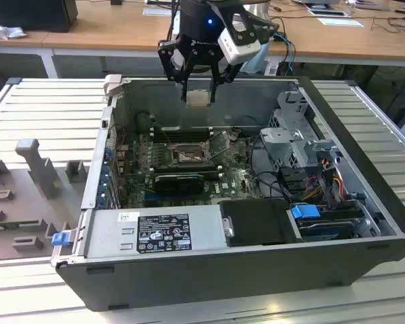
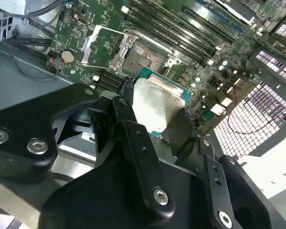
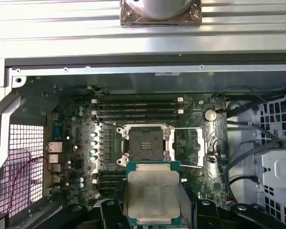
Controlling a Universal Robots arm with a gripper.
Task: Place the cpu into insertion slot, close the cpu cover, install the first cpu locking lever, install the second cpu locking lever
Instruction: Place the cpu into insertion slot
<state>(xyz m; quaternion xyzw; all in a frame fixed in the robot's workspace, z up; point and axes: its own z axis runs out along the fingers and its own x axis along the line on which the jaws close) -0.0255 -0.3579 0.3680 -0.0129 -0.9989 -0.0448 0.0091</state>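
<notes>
My gripper (image 1: 198,93) hangs above the open computer case, shut on the cpu (image 1: 198,98), a pale silvery square chip held by its edges. In both wrist views the cpu (image 2: 155,107) (image 3: 152,193) sits between the black fingers (image 2: 133,138), its metal face showing. Below it on the green board lies the insertion slot (image 3: 144,142) (image 2: 148,55) (image 1: 189,154), open with its dark grid bare. The cpu cover (image 3: 187,147) (image 2: 101,45) is swung open and lies beside the slot. The cpu is clear of the slot, some way above the board.
Long black memory slots (image 3: 136,109) run beside the socket. The grey case walls (image 1: 209,277) surround the board. A drive cage (image 1: 293,138) with cables and a blue clip (image 1: 305,211) fills the exterior view's right. Grey fixtures (image 1: 37,169) stand outside at the exterior view's left.
</notes>
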